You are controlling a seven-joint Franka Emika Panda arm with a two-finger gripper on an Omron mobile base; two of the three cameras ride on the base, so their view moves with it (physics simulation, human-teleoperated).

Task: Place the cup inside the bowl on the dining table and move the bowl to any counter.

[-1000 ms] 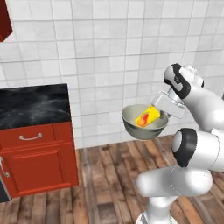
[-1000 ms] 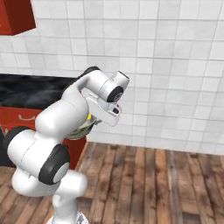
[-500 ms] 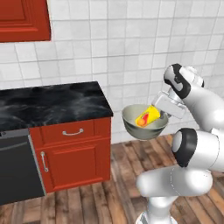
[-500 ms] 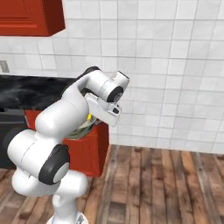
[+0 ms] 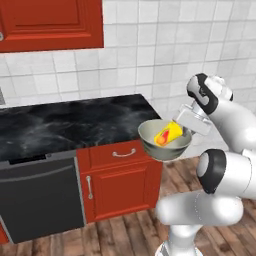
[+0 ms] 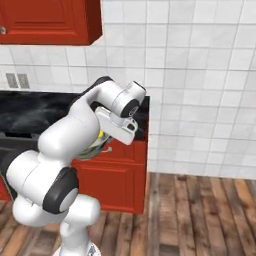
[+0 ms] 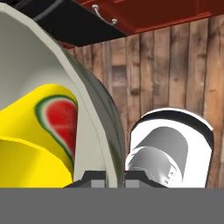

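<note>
The end effector [image 5: 186, 131] is pinched narrow on the right rim of the bowl [image 5: 165, 140], one finger inside and one outside the wall, as the hand view shows. The bowl hangs in the air just in front of the right end of the desk [image 5: 75, 122], above the wooden floor. The cup [image 5: 168, 134] lies tipped on its side inside it. The bowl looks rigid and smooth, so a rim pinch may let it swivel; the light cup is loose and could roll, so the bowl is best kept level and set down gently on the desk
</note>
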